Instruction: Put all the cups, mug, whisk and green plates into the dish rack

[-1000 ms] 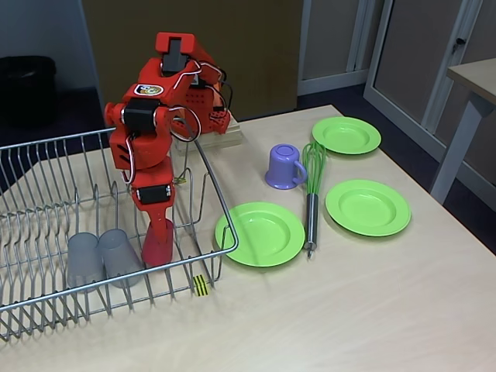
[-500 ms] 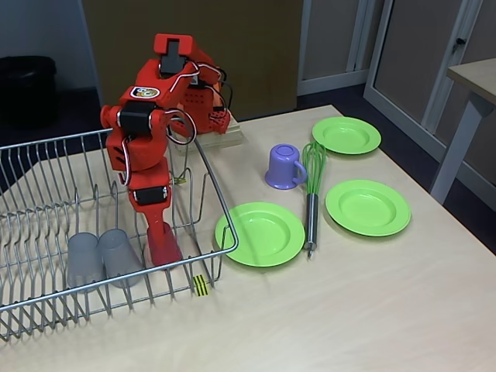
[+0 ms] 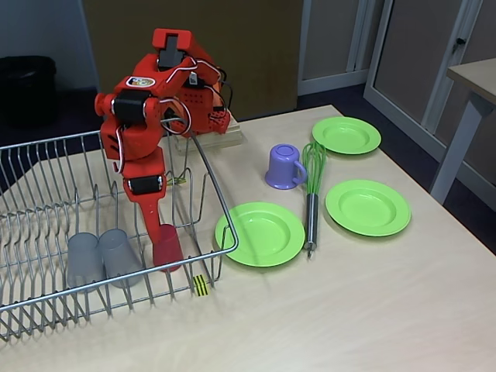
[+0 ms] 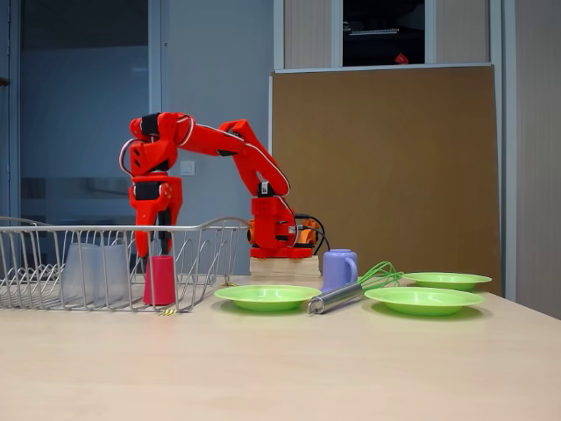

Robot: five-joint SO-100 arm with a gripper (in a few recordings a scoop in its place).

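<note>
The red arm reaches down into the dish rack (image 3: 46, 232) at the left of both fixed views, and its gripper (image 3: 157, 221) hangs right above the red cup (image 3: 167, 247). That cup stands upside down inside the rack near its lower right corner, close to the yellow-black striped tag (image 3: 201, 285). Can't honestly tell whether the fingers are still on the cup or just off it, too much red on red. The two grey cups (image 3: 103, 257) stand side by side in the rack, just left of the red one.

Everything else is out on the table (image 3: 349, 310): the purple mug (image 3: 284, 167) upside down around the middle of the frame, the whisk (image 3: 312, 198) lying just right of it, with the three green plates (image 3: 367, 207) spread around the whisk, one at lower centre beside the rack and two toward the right.
</note>
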